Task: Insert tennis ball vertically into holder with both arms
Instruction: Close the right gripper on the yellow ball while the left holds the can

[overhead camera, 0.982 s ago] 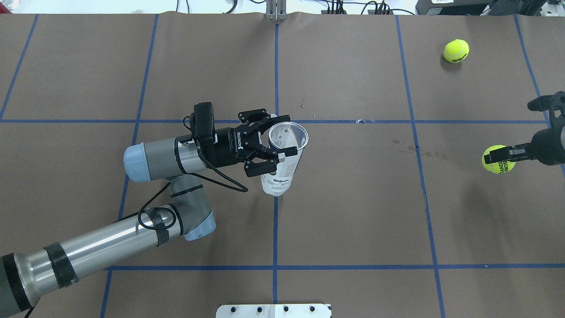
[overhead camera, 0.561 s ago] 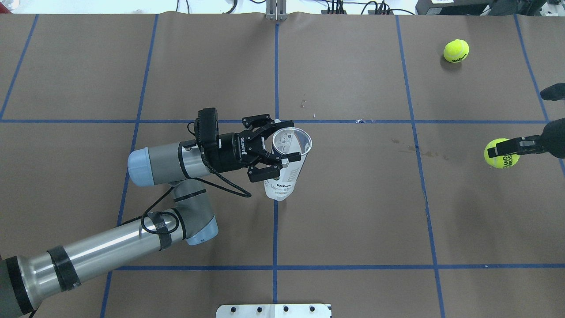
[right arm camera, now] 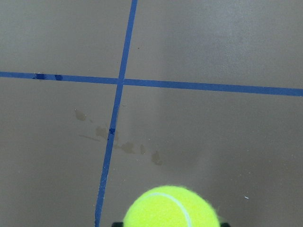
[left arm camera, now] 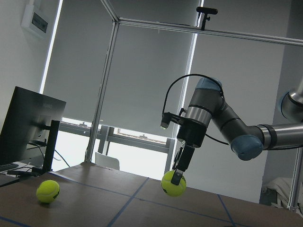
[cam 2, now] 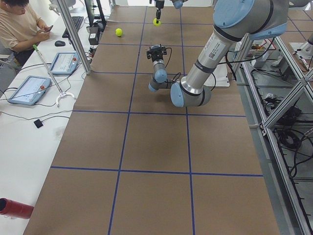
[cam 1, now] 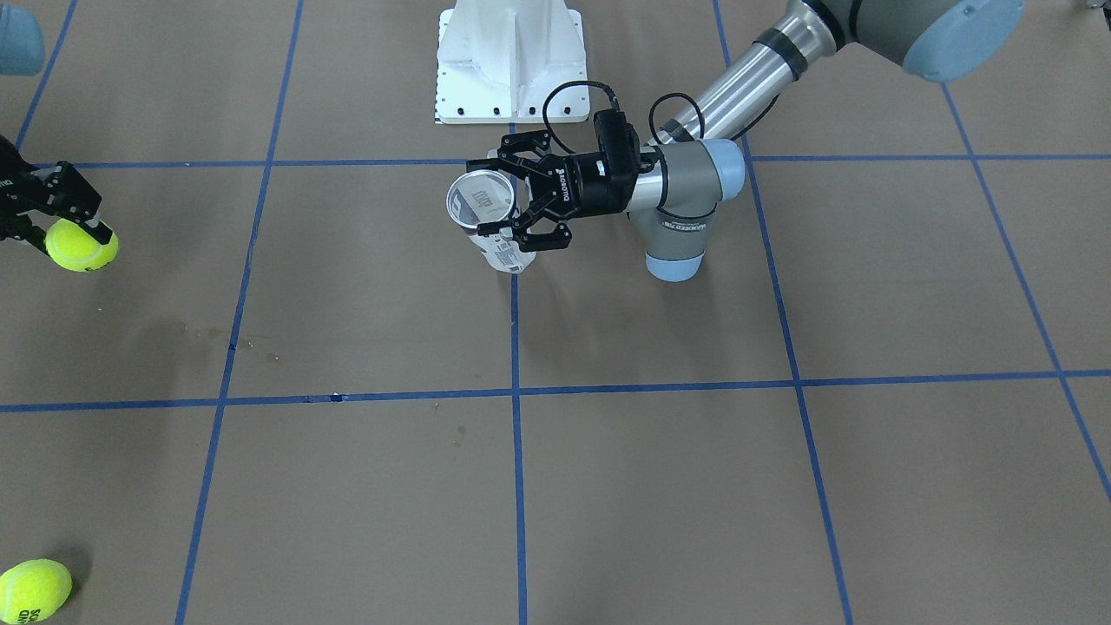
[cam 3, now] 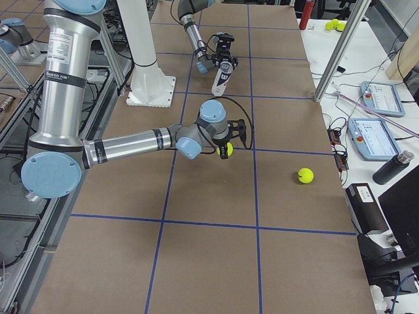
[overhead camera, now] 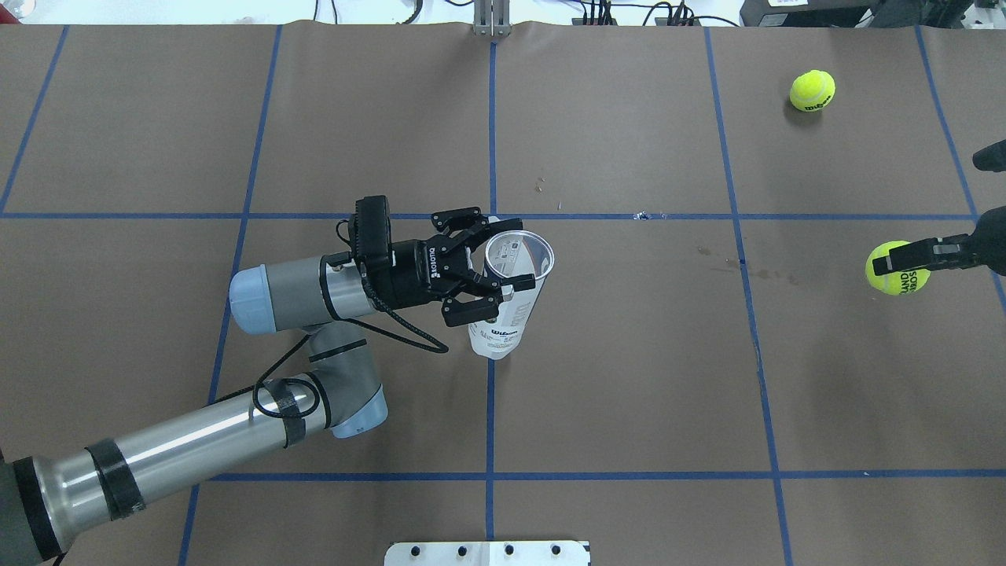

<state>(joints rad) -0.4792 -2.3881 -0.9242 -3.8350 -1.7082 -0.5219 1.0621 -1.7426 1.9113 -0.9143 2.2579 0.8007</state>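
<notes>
The holder (overhead camera: 503,310) is a clear tube with a white label, standing nearly upright at the table's middle with its open mouth up. My left gripper (overhead camera: 512,251) is shut on it just below the rim; the front-facing view shows the same gripper (cam 1: 489,198) and holder (cam 1: 503,252). Far to the right, my right gripper (overhead camera: 904,255) is shut on a yellow tennis ball (overhead camera: 897,270), lifted off the table and well apart from the holder. The held ball also fills the bottom of the right wrist view (right arm camera: 171,207) and hangs in the left wrist view (left arm camera: 173,183).
A second tennis ball (overhead camera: 812,90) lies loose at the far right corner. The white pedestal base (cam 1: 512,61) stands at the robot's side. A person (cam 2: 19,24) sits beside tablets past the table's far edge. Blue tape lines cross the brown table.
The left arm shifted the holder slightly to the right and settled. The right gripper lifted its ball a little higher.
</notes>
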